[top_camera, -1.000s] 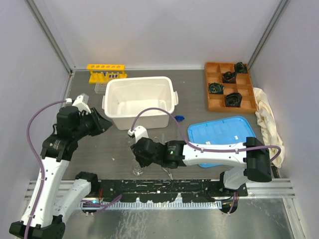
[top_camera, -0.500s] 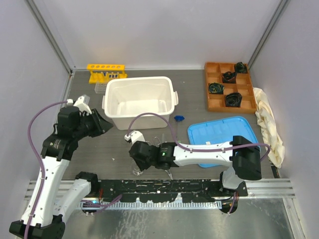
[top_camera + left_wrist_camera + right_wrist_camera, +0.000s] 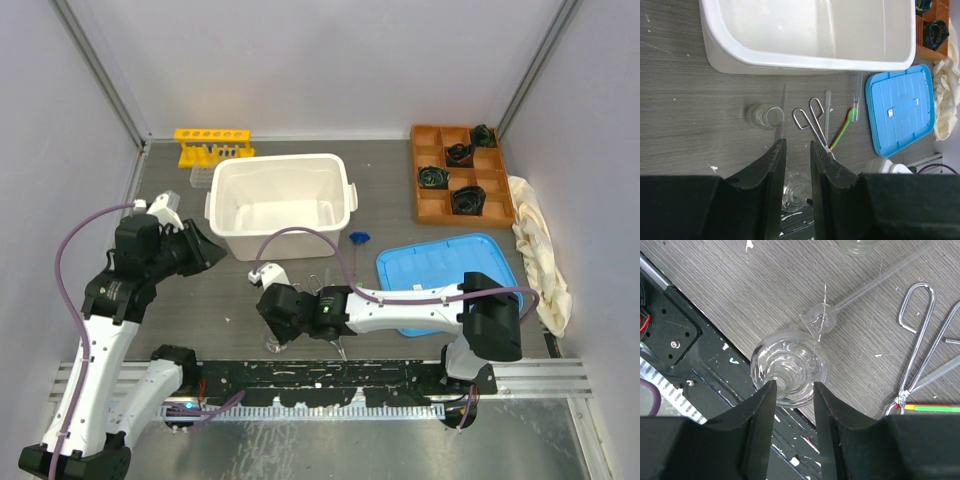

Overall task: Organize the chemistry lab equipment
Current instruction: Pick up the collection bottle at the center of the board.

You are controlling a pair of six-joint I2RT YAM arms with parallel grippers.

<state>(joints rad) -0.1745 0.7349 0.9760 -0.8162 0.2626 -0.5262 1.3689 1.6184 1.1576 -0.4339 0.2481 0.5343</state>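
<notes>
A clear glass flask (image 3: 790,365) stands upright at the table's near edge and also shows in the top view (image 3: 273,345). My right gripper (image 3: 792,387) (image 3: 273,325) is open just above it, its jaws on either side of the flask's neck. A small glass beaker stands upright in front of the white tub. Metal tongs (image 3: 812,122), a green spatula (image 3: 845,126), a glass rod (image 3: 875,282) and a blue-based cylinder (image 3: 358,238) lie nearby. My left gripper (image 3: 792,145) (image 3: 210,250) is open and empty, raised left of the tub.
A white tub (image 3: 280,160) stands mid-table. A yellow rack (image 3: 212,135) and a clear plastic rack (image 3: 202,177) are at the back left. A blue lid (image 3: 440,262), an orange tray (image 3: 420,190) with black objects and a cream cloth (image 3: 540,255) are on the right.
My right gripper has moved down a little, over the upright flask. The left arm has barely moved.
</notes>
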